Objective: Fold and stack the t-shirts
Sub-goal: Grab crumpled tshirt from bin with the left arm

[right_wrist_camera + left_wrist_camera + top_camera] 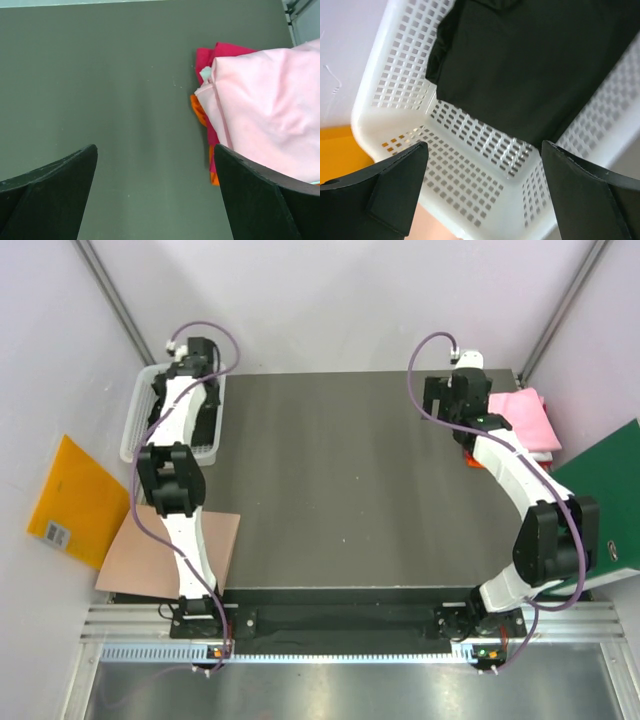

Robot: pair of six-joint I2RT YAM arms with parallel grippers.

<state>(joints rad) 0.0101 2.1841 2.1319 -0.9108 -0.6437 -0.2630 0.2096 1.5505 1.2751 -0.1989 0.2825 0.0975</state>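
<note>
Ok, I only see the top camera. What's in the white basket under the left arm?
Observer: A black cloth t-shirt lies loose inside that white plastic mesh basket.
Operator: Is it being held?
Observer: No, the left fingers are wide apart with nothing between them.
Operator: And on the right side?
Observer: Beneath the folded pink cloth t-shirt, a red t-shirt and an orange t-shirt peek out.
</note>
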